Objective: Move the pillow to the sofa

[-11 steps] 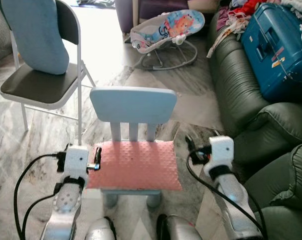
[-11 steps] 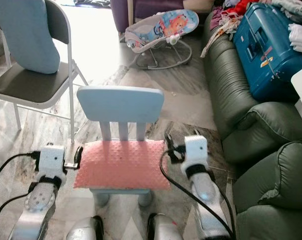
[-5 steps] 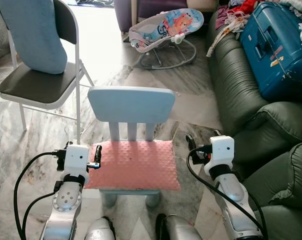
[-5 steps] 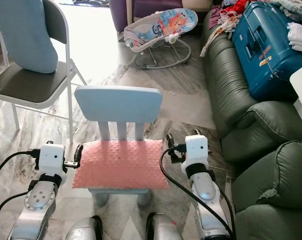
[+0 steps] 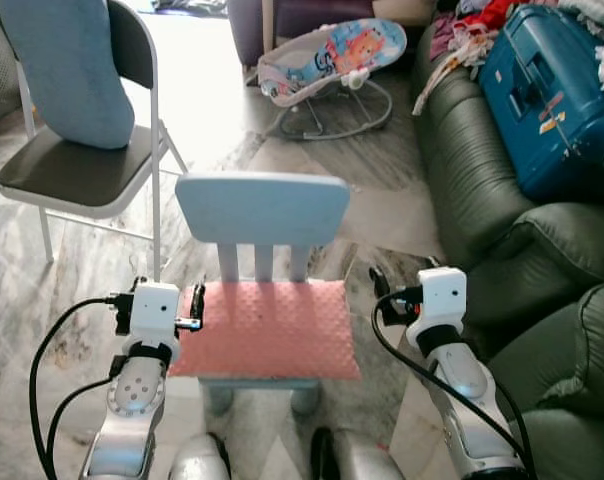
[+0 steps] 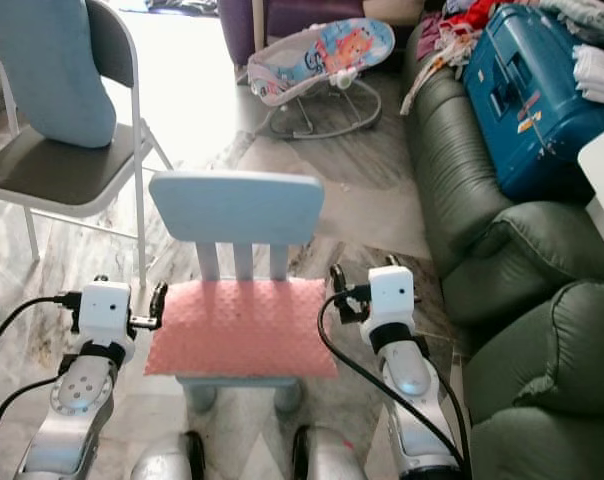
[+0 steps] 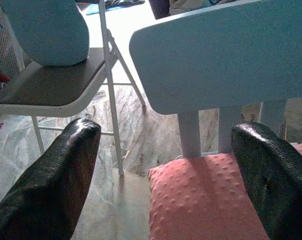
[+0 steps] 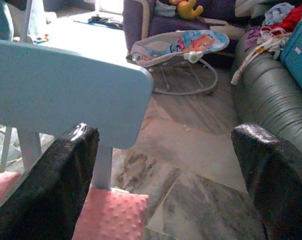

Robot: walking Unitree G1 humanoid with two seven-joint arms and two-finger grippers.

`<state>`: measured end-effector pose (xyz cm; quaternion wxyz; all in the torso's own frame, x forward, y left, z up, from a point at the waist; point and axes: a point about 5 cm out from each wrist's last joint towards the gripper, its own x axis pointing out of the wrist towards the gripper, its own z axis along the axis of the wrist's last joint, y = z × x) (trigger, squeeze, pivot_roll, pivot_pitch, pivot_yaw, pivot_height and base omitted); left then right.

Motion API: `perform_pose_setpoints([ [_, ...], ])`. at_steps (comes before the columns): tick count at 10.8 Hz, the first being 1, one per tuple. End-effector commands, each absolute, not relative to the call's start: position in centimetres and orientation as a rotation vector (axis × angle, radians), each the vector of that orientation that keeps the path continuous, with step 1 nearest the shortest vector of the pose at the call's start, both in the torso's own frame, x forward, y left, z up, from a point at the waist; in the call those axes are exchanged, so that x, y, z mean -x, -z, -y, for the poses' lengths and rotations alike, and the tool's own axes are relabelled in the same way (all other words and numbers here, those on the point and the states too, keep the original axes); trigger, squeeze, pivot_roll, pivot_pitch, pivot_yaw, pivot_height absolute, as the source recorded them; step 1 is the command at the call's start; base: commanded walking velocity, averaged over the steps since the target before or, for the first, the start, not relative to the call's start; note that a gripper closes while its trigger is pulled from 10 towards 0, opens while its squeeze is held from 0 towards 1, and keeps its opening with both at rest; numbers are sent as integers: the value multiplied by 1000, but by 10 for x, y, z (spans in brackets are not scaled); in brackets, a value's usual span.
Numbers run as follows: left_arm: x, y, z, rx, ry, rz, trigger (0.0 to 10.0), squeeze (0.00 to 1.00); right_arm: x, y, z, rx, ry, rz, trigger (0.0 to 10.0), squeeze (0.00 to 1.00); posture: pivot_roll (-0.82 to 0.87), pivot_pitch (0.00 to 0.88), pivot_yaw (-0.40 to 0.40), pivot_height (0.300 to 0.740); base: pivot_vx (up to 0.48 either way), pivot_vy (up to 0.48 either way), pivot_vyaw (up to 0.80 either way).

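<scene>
Both grippers edge a touch closer to the pillow's sides than half a second ago, while the whole scene slides slightly with the head camera. At centre lies the flat pink dimpled pillow (image 5: 265, 329), square on the seat of the small pale-blue child's chair (image 5: 263, 211). The left gripper (image 5: 195, 308) sits at the pillow's 9 o'clock edge, just beside it, and the right gripper (image 5: 378, 296) hangs near its 3 o'clock edge with a sliver of floor between.

The left wrist view shows the two black fingers (image 7: 46, 185) spread wide, released, with the pillow's corner between them but nothing pinched. The right wrist view shows the same: fingers (image 8: 51, 185) apart, empty, the pillow's far corner peeking beside one finger.

Now for the grasp, and it looks like a two-sided squeeze is the plan. My read: each gripper should come in level with the pillow's thickness, so one finger goes under the soft edge and one over, not just pushing it sideways. Closing both together should keep the pillow from skidding off the seat. It is soft, so expect sag on lifting; lift clear of the chair back at 12 o'clock before swinging to the dark green leather sofa (image 5: 482, 190) out at 2 o'clock, where a blue suitcase (image 5: 552, 95) takes up part of the seat.
</scene>
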<state>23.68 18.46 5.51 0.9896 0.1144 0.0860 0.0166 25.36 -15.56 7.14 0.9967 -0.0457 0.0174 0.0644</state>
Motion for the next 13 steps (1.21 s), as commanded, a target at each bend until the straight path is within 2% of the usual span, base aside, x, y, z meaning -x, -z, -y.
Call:
perform_pose_setpoints([
  [1, -235, -54, -185, -227, -31, -187, 10000, 0, -252, -68, 157, 86, -126, -50, 10000, 0, -23, 146, -58, 682, 0, 0, 0],
  [7, -238, -55, -181, -221, -30, -182, 10000, 0, -253, -68, 154, 83, -142, -48, 10000, 0, -25, 159, -58, 593, 0, 0, 0],
  [13, -239, -63, -189, -244, -114, -153, 10000, 0, -253, -65, 151, 81, -217, -67, 10000, 0, -8, 162, -82, 593, 0, 0, 0],
])
